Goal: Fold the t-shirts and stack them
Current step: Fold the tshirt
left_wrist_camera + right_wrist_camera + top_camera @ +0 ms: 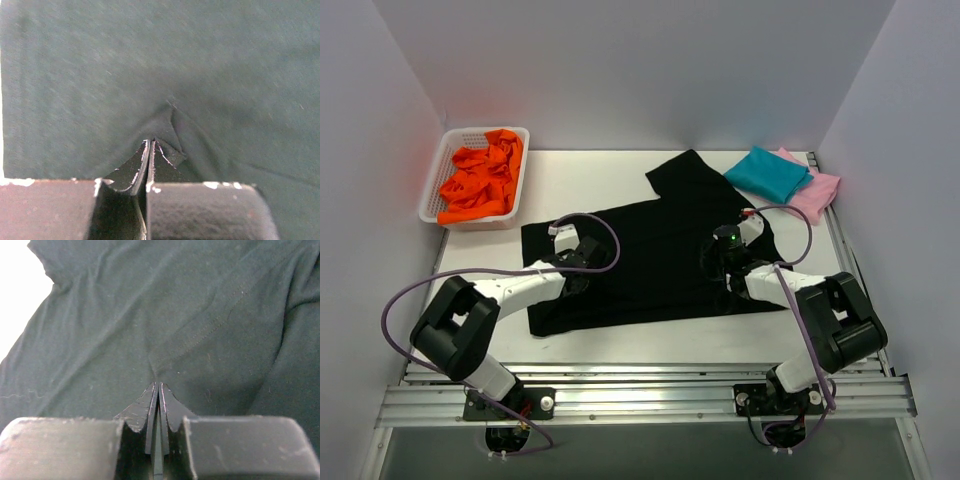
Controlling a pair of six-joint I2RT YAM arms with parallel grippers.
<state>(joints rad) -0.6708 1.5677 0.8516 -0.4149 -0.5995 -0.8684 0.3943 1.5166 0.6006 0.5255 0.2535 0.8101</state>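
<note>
The large black t-shirt [650,255] lies spread flat on the table, one sleeve reaching toward the back. No starburst mark shows. My left gripper [578,270] rests on its left part. In the left wrist view its jaws [150,143] are shut, pinching a small pucker of the black cloth [210,75]. My right gripper [724,275] rests on the shirt's right part. Its jaws [158,385] are shut on a crease of the black cloth [150,305]. The folded teal t-shirt [767,172] lies on the pink t-shirt [817,193] at the back right corner.
A white basket [432,190] holding crumpled orange cloth [482,175] stands at the back left. White walls close in the back and both sides. Bare table [590,170] lies between the basket and the shirt's sleeve.
</note>
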